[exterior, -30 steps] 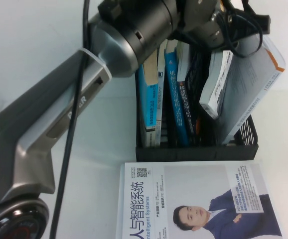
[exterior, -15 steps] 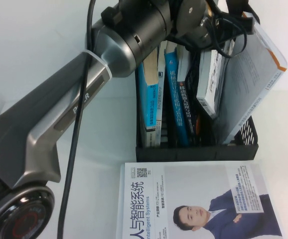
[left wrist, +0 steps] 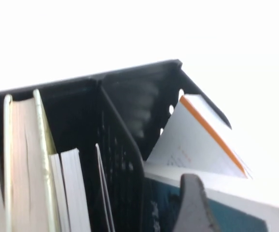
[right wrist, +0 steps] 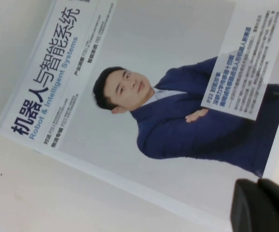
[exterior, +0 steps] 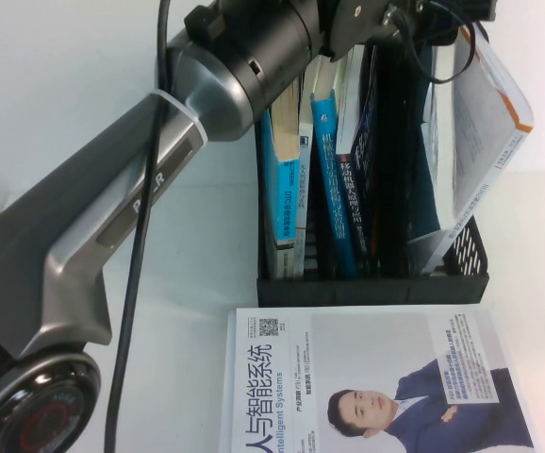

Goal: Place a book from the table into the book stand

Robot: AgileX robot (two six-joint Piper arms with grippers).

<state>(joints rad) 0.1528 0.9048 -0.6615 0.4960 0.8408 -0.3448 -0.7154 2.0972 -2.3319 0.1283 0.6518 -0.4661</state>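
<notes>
From the high view, the left arm reaches over the white counter [exterior: 74, 113] to the far end of the book stand [exterior: 371, 283], and the book [exterior: 414, 123] shows there only as a dark, near-upright slab in a right-hand slot, its long axis running away from the camera, with the grey-backed book [exterior: 485, 132] leaning against it on the outer side; the left tool is hidden behind the wrist, so the book sits directly under and beyond it, and the left arm is plainly the nearer one. In the left wrist view, one finger [left wrist: 190, 208] of the left tool [left wrist: 197, 212] lies against the book's dark teal face [left wrist: 236, 217]; I cannot tell whether the tool is clamped on the book, as the other finger is out of sight. In the right wrist view, the right tool [right wrist: 262, 205] hovers over the white book picturing a man in a blue suit [right wrist: 144, 96], and it is shut on nothing.
</notes>
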